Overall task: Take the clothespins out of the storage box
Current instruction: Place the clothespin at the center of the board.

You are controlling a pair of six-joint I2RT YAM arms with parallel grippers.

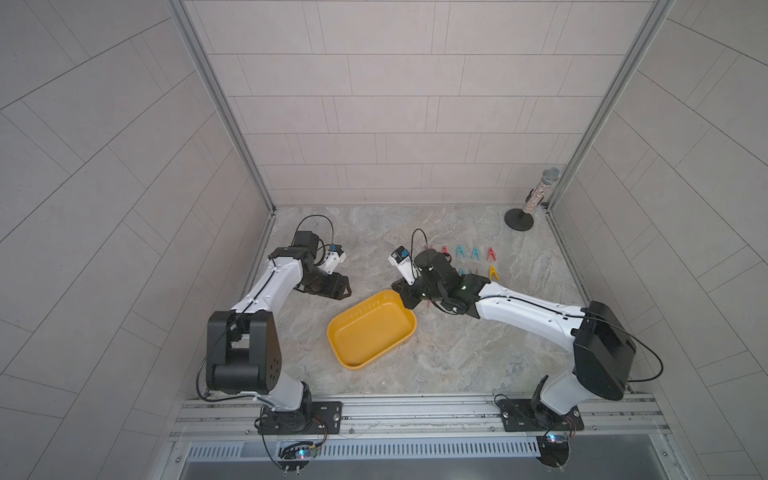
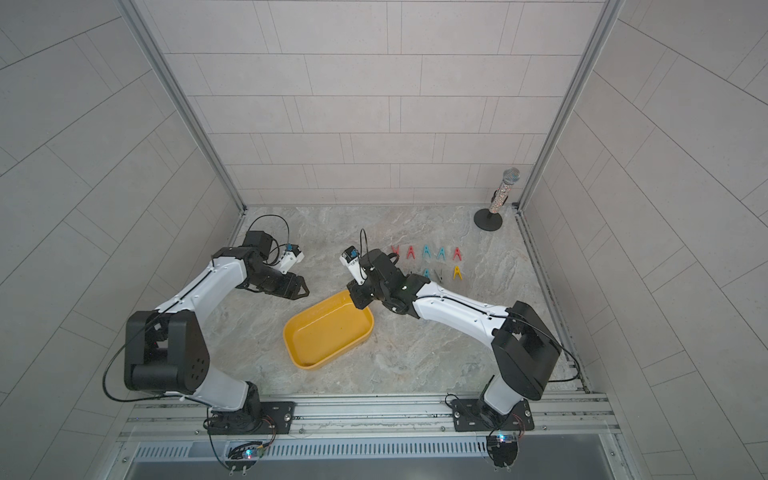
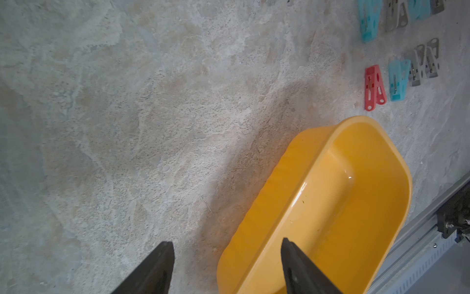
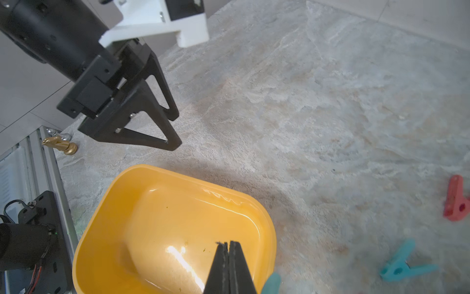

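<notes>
The right gripper (image 4: 227,243) fills the foreground of its wrist view, its two black fingers pressed flat together with nothing between them, tips poised over the inside of the storage box (image 4: 106,208) near one corner. In both top views this gripper sits at the box's far corner, on the robot's right side. The box, a shallow yellow tray, lies slantwise in the middle of the marbled table (image 1: 457,365). The left gripper (image 3: 228,241) hangs above the table just beside the box's far left edge, jaws partway open and gripping nothing. The clothespins (image 2: 426,251) lie on the table beyond the box, behind the right arm: a far row of red and teal ones, and a nearer, shorter row with teal, grey and a yellow clothespin (image 2: 457,273). A microphone on a stand (image 1: 536,195) occupies the far right corner
</notes>
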